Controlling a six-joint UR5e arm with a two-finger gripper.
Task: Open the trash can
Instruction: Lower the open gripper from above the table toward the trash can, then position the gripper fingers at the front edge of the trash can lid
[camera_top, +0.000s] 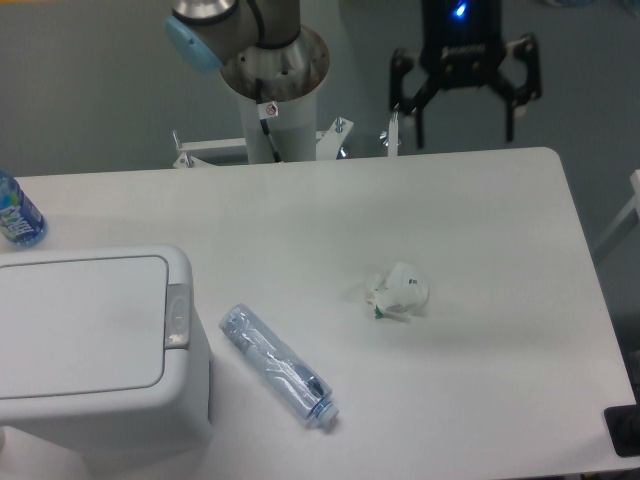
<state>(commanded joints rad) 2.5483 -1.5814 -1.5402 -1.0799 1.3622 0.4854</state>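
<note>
The trash can is a large white bin at the front left of the table. Its flat lid is down and its grey push-button latch is on its right edge. My gripper hangs at the back right, above the table's far edge, far from the can. Its two black fingers stand wide apart and hold nothing.
A crushed clear plastic bottle lies just right of the can. A crumpled white wrapper lies mid-table. A blue-labelled bottle stands at the left edge. The arm's base rises behind the table. A black object sits at the front right corner.
</note>
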